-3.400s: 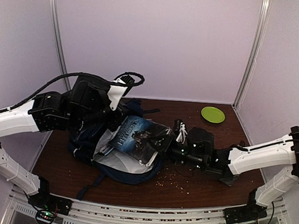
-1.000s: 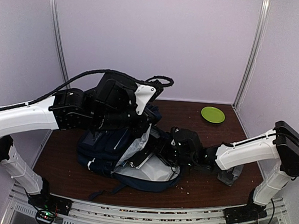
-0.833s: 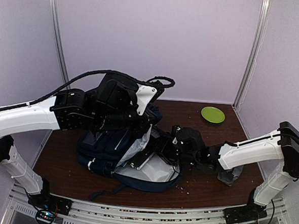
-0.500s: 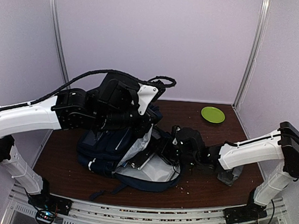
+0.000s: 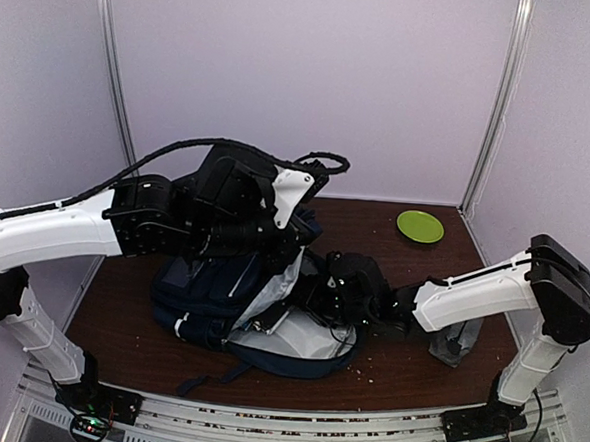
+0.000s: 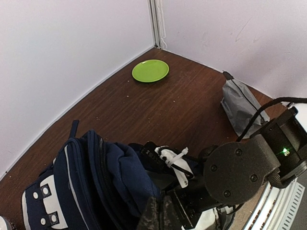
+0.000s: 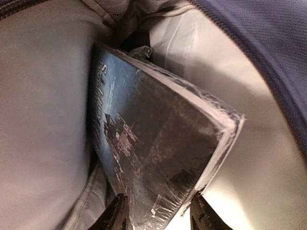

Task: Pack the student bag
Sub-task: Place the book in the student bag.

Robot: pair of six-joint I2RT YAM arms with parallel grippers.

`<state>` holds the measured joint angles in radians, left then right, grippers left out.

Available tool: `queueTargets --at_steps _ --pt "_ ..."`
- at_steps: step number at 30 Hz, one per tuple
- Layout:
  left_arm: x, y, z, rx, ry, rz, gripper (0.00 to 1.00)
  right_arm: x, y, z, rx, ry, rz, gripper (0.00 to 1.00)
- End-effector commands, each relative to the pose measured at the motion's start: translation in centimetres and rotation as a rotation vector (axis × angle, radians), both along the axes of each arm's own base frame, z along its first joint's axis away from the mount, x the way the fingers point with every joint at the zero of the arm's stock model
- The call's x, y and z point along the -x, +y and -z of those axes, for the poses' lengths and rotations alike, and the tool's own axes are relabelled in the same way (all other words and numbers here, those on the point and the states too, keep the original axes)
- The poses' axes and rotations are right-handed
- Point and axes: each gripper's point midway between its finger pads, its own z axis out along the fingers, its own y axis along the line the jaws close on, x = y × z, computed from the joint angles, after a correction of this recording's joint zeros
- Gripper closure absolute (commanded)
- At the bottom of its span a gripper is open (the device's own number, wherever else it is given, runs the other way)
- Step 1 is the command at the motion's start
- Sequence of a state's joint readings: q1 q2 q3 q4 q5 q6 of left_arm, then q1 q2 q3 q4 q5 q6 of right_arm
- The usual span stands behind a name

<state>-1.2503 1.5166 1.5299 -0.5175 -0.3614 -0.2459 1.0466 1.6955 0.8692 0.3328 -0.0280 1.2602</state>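
— From above, the right gripper is lost inside the bag, and the left gripper hides under its own wrist.
— The right wrist view cuts its fingers off at the bottom edge. They stand open around a book with a blurred title, its far end behind lining.
— The left fingers are a cropped dark blur pinching bag fabric. The pouch sits partly behind the right arm.

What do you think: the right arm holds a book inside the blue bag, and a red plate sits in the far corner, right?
Almost. The plate is green, not red; the top external view shows it. The book is indeed inside the blue bag, but the right arm isn't holding it.
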Motion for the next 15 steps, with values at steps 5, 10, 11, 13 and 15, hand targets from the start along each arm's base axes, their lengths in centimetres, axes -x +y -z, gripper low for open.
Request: queueTargets --at_steps 5,10,11,13,15 --pt "1.1 -2.5 -8.4 0.301 -0.056 0.072 1.00 -1.5 3.5 -4.4 -0.099 -0.077 -0.049 0.71" --pt "1.2 -2.7 -8.6 0.313 -0.046 0.081 1.00 -1.9 5.3 -4.8 -0.124 -0.075 -0.080 0.78" --pt "1.2 -2.7 -8.6 0.314 -0.045 0.082 1.00 -2.0 5.7 -4.8 -0.131 -0.074 -0.083 0.79" --pt "1.3 -2.9 -8.7 0.319 -0.039 0.087 1.00 -2.2 6.3 -4.5 -0.142 -0.064 -0.086 0.79" --pt "1.5 -3.1 -8.8 0.323 -0.033 0.098 1.00 -2.4 6.8 -4.2 -0.154 -0.059 -0.085 0.79"
